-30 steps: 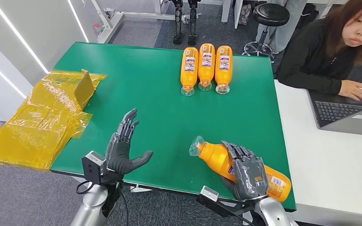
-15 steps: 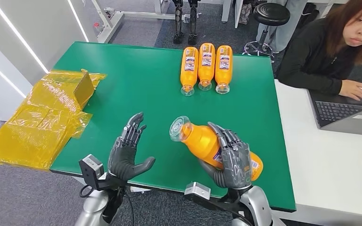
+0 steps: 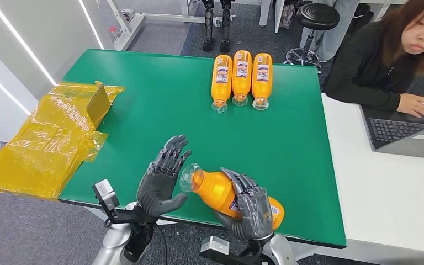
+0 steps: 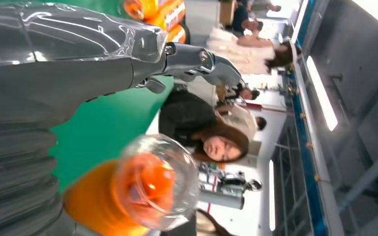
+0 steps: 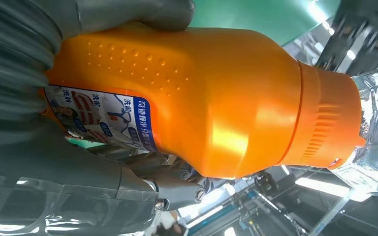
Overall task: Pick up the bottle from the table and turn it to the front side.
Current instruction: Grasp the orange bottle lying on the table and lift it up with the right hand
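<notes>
My right hand (image 3: 250,206) grips an orange bottle (image 3: 215,189) with a clear cap (image 3: 189,177), lifted above the near edge of the green table (image 3: 160,105). The bottle lies nearly level, its cap pointing towards my left hand (image 3: 163,178). That hand stands spread beside the cap, palm towards it, holding nothing. In the left wrist view the clear cap (image 4: 160,182) and orange neck sit close in front of the palm. The right wrist view has the bottle body (image 5: 211,98) and its label (image 5: 103,120) wrapped by my fingers (image 5: 123,174).
Three more orange bottles (image 3: 242,77) lie side by side at the table's far edge. Crumpled yellow plastic wrap (image 3: 55,138) hangs over the left side. A person (image 3: 392,55) sits at the white desk on the right with a laptop (image 3: 408,135).
My right hand has carried the bottle further left and towards me, off the table. My left hand has moved right, up to the cap.
</notes>
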Tool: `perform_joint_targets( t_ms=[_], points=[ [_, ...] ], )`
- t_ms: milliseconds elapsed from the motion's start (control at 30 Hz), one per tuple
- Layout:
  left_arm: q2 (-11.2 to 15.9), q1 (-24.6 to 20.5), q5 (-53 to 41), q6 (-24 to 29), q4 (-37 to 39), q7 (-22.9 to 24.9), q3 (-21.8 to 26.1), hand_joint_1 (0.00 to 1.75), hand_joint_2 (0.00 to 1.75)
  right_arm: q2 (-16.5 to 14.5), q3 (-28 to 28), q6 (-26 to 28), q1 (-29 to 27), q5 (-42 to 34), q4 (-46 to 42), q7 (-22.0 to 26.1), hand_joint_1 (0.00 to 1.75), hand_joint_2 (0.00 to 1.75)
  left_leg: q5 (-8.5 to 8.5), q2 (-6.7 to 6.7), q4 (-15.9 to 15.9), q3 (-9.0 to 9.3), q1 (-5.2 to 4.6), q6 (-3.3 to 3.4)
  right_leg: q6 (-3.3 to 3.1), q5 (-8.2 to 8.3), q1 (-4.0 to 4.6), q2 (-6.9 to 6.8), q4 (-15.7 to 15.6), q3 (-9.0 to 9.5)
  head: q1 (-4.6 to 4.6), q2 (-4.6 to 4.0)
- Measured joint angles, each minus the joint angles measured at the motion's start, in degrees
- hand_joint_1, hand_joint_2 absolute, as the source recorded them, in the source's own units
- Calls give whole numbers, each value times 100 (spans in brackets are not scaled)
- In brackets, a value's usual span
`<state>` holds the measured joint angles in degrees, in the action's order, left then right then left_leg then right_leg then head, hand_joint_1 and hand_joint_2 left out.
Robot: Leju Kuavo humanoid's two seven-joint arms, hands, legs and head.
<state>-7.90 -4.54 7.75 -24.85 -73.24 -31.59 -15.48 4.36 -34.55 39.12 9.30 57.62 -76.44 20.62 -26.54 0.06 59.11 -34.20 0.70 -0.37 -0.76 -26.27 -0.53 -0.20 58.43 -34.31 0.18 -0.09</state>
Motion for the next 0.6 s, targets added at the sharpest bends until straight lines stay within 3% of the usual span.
perform_joint_targets(
  t_ms=[300,600],
  points=[
    [18,-48,68,-7,-66,39,-231,0,175,-443,33,0,155,-397,403,728,175,175,1,1,-1,1,0,-1,0,0,0,1,2,1,0,0],
    [61,-92,200,26,-66,-15,-349,0,175,-784,57,0,371,-507,612,814,175,175,1,1,-1,-1,0,-1,0,0,0,1,2,1,1,0]
  ],
)
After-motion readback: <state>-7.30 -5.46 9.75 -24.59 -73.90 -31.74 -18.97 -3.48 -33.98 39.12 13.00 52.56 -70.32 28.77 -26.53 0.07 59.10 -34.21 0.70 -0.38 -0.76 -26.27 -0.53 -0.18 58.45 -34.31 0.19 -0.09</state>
